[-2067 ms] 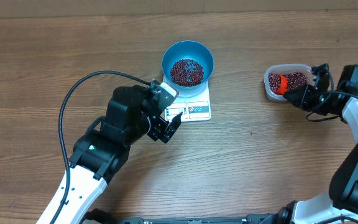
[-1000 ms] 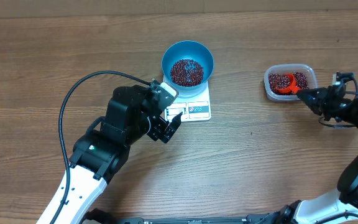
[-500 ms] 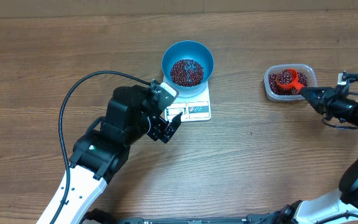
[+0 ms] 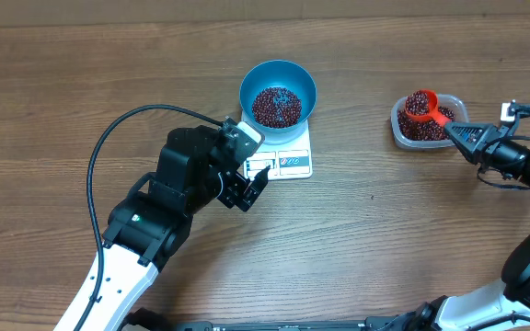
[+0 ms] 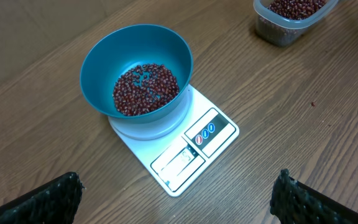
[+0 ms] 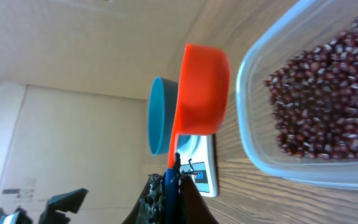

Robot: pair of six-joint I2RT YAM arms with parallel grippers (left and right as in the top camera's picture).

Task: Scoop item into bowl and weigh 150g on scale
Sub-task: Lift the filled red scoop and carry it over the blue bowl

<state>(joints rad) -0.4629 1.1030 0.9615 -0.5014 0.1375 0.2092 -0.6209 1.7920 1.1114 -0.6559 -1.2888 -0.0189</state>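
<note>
The left tool (image 4: 248, 187) hangs wide open and holds nothing. Just in front of it lies the white scale (image 4: 293, 162). The blue bowl (image 4: 250, 87) sits on the far end of the scale, with a heap of beans (image 4: 276, 106) inside. The rim of the bowl sticks out past the scale's far edge. To the right of this tool is a wide bare stretch of worktop (image 4: 357, 184), reaching to the clear tub (image 4: 401, 134). The right tool (image 4: 463, 135) is pinched tight on the handle of the red scoop (image 4: 421, 104). The scoop is full of beans. It sits out past the tool's tip, over the tub's far left edge. More beans lie in the tub.
</note>
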